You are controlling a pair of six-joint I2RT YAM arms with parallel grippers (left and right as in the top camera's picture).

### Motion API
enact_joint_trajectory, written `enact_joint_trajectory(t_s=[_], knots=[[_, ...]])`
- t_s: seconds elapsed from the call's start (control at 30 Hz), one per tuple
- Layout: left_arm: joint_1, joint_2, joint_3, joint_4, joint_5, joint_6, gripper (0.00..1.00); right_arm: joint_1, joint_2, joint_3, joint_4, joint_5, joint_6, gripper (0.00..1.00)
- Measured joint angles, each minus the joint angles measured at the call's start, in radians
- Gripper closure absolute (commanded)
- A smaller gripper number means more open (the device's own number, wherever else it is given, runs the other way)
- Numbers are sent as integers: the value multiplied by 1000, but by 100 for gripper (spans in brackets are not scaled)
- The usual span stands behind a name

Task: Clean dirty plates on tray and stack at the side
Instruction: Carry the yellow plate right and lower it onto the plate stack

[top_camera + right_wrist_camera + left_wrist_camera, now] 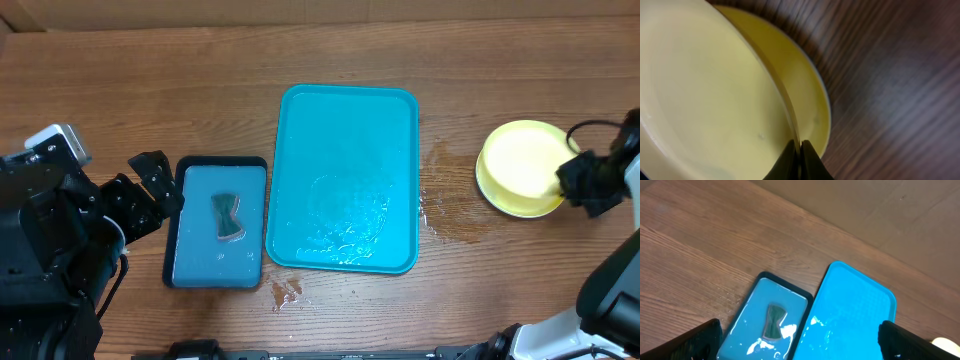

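Note:
The turquoise tray (347,180) lies in the middle of the table, wet and holding no plates; it also shows in the left wrist view (850,315). At the right, pale yellow-green plates (520,168) sit stacked on the wood. My right gripper (572,180) is shut on the rim of the top yellow plate (705,90), which is tilted over the lower yellow plate (812,100). The pale blue plate is not visible. My left gripper (150,195) hangs open and empty beside the small sponge tray.
A smaller dark-rimmed blue tray (217,225) with a dark green sponge (228,215) sits left of the turquoise tray. Water puddles lie on the wood (445,210) between tray and plates, and below the small tray (285,292).

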Motion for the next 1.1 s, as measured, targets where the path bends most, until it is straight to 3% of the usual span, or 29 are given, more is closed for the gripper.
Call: enact_joint_trajectory(t_s=[0.1, 0.17, 0.4, 0.43, 0.57, 0.77, 0.97, 1.1], knots=[[0, 0, 0, -1, 0, 0, 0, 18, 7, -26, 9, -31, -34, 73], [0, 0, 0, -2, 0, 0, 0, 29, 6, -25, 9, -45, -48, 64], [0, 0, 0, -12, 0, 0, 0, 46, -98, -15, -64, -66, -50, 57], [0, 0, 0, -13, 0, 0, 0, 47, -133, -10, -72, -68, -50, 57], [0, 0, 0, -13, 0, 0, 0, 69, -301, 6, -61, -82, -78, 96], [0, 13, 0, -13, 0, 0, 0, 225, -394, 30, 50, -101, -104, 96], [0, 35, 0, -38, 0, 0, 0, 422, -243, 30, 163, -79, -153, 96], [0, 39, 0, -61, 0, 18, 0, 459, -100, 30, 192, -31, -146, 96]])
